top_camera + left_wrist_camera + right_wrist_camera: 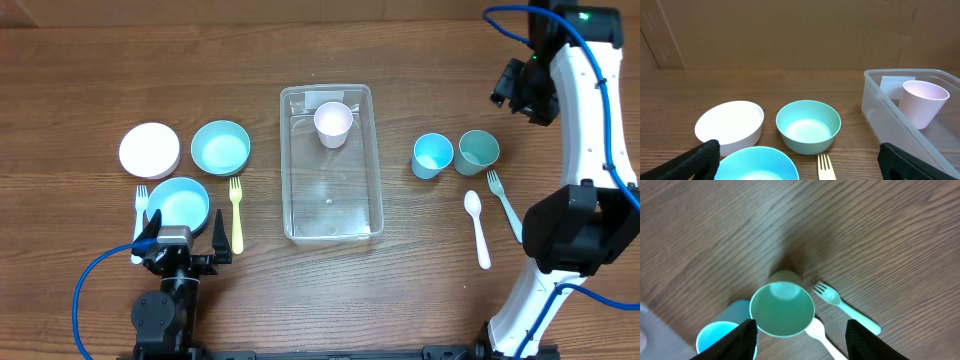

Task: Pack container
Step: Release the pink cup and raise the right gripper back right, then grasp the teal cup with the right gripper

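Hovering above green cup (782,307), lower centre of frame: right jaws part open, left jaws wide. Centre on rim, avoid blue cup (732,312).

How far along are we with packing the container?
Done: only the pink cup sits in the container. In hand: nothing; both jaws are open, the right ones above the green cup. Left on the table: that cup, blue cup, white bowl, teal bowl, blue bowl, yellow fork, white fork, green fork, white spoon.
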You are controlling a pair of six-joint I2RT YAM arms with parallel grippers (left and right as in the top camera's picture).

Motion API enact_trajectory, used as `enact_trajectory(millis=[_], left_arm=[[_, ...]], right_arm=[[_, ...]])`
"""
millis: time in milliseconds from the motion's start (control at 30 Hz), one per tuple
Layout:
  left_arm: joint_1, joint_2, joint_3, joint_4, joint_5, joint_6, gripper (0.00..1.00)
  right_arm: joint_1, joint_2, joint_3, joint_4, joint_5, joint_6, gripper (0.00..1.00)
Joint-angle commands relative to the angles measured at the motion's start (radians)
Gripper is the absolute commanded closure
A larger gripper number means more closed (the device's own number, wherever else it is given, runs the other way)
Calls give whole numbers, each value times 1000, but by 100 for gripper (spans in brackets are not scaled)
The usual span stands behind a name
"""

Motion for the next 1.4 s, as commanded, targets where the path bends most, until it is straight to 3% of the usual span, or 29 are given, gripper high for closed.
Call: enact_trajectory(millis=[0,300,467,567,733,967,1100,1133,1200,1367], left_arm=[[6,-8,-5,3,11,19,0],[6,-8,-5,3,11,19,0],[6,-8,-5,3,11,19,0],[6,-8,-5,3,11,19,0],[6,-8,-5,3,11,19,0],[6,-8,-5,3,11,19,0],[6,-8,-5,3,11,19,0],[6,-8,-5,3,11,19,0],[6,-8,-5,3,11,19,0],[6,-8,-5,3,11,19,0]], right_arm=[[-34,-12,-3,-16,-90,-112,42],[-48,-24,-30,-65,-82,-201,44],[-50,-163,-117,-76,-90,-200,46],[-51,-272,-232,14,-90,-201,44],[-59,-286,-510,264,-101,-212,31],[-77,-285,-678,507,-158,-212,33],[-76,-284,-781,614,-209,-212,40],[-76,-284,-780,614,-208,-213,46],[-77,-284,-780,610,-208,-213,66],[-77,-283,-811,629,-208,-211,68]])
